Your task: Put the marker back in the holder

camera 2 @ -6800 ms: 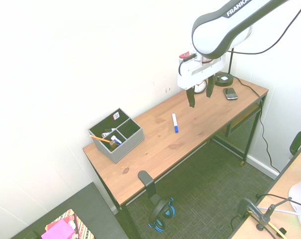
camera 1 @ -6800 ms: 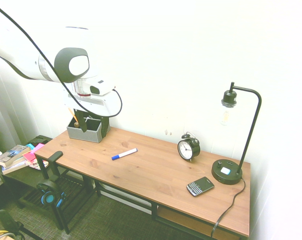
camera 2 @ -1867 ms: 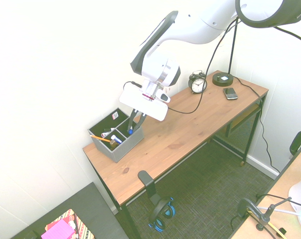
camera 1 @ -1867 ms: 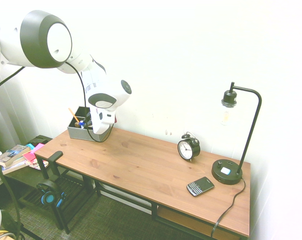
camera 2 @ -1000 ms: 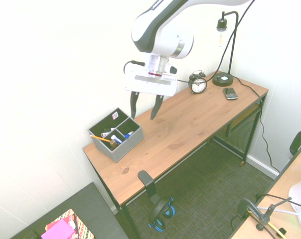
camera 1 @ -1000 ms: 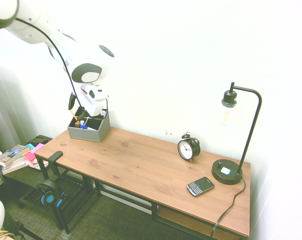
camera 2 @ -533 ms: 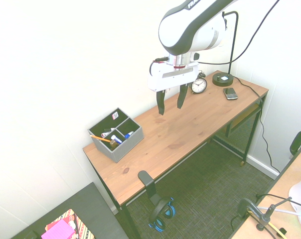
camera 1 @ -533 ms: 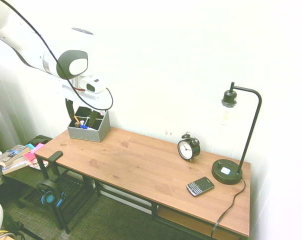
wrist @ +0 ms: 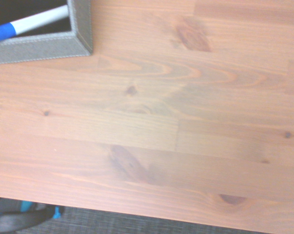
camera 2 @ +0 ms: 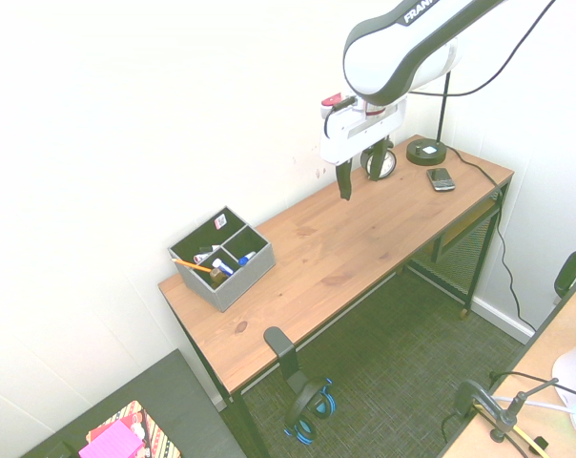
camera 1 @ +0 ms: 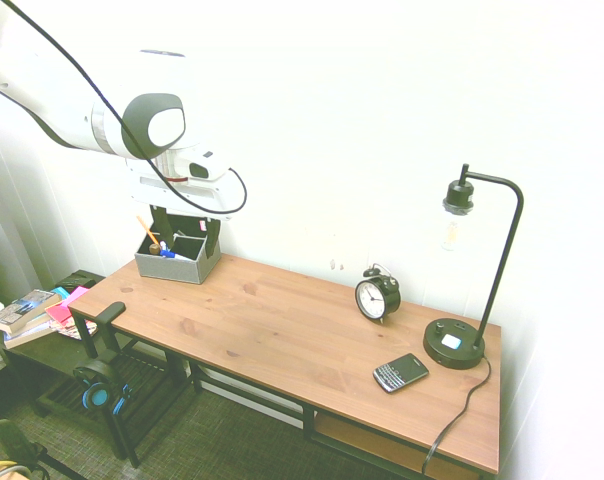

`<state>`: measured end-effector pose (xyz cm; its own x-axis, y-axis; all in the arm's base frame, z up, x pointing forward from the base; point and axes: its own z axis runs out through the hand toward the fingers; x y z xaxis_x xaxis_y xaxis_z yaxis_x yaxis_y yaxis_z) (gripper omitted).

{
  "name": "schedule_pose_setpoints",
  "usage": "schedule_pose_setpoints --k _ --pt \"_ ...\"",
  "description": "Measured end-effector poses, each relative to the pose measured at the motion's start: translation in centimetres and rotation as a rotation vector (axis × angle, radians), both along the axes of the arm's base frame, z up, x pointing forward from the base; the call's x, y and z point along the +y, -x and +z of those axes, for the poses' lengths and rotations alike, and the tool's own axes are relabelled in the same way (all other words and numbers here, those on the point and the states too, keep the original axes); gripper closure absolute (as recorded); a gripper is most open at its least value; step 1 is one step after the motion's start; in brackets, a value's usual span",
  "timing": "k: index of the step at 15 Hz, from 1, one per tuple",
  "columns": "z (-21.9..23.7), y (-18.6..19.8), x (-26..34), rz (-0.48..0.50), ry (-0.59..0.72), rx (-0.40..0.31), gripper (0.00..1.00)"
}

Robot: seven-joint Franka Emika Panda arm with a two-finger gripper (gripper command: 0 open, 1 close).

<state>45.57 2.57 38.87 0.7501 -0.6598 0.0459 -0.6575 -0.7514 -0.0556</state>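
The marker, white with a blue cap, lies inside the grey holder at the table's end; its blue tip shows in the near compartment. In the first exterior view the holder stands by the wall, with a bit of blue inside it. My gripper hangs in the air well above the table, open, with nothing between its fingers. The second exterior view shows the gripper away from the holder, over the table's middle, near the clock.
An orange pencil also stands in the holder. An alarm clock, a black lamp base and a phone occupy the table's other end. Headphones hang off the near corner; books lie beside the table.
The marker has gone from the table top into the holder. My gripper is still fully open, at about the same height, and has moved only slightly sideways.
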Motion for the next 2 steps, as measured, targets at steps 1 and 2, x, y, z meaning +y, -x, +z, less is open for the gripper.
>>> schedule_pose_setpoints --k 1,2 --pt "0.67 0.32 -0.63 0.002 0.036 -0.006 0.0" --pt "1.29 0.66 -1.02 0.004 0.064 -0.016 0.0"
